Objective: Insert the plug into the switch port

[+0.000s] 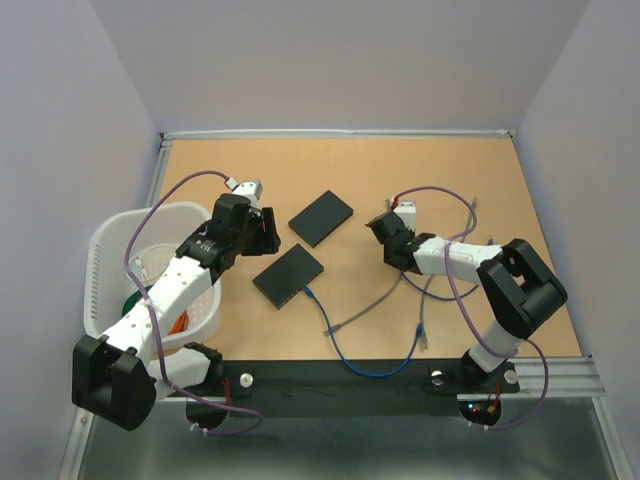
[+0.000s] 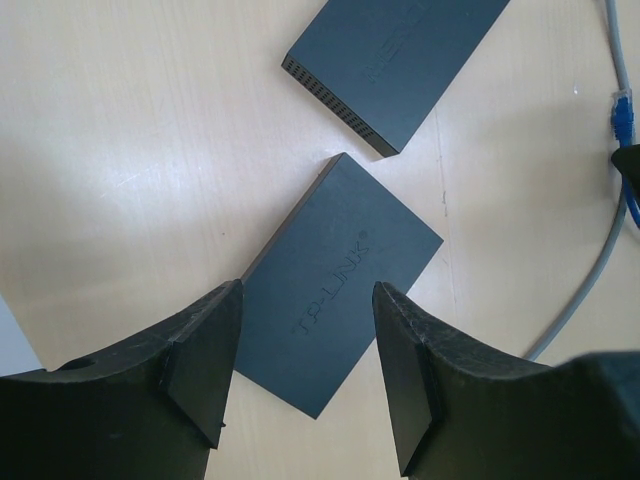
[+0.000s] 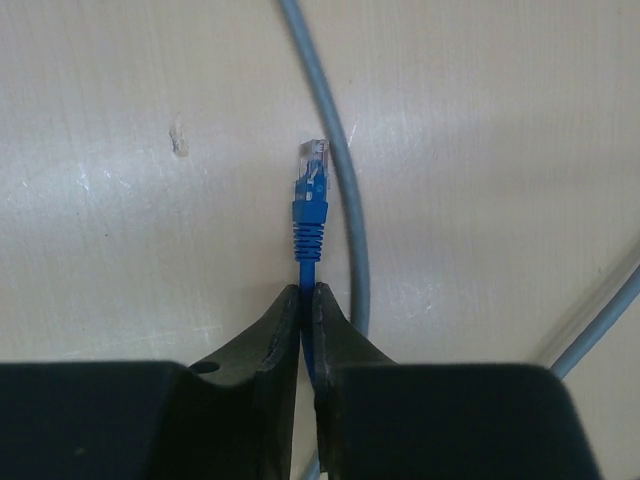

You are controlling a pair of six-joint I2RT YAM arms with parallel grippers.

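Blue cable [image 3: 306, 272], likely limp and light, pinched in right jaws just behind its fragile-looking plug [image 3: 312, 170]; left jaws gape empty.

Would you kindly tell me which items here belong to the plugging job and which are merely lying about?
Job: blue plug, its cable pinched by the right gripper; TP-LINK switch under the open left gripper.
Lying about: grey cable; white basket; perhaps the second switch.
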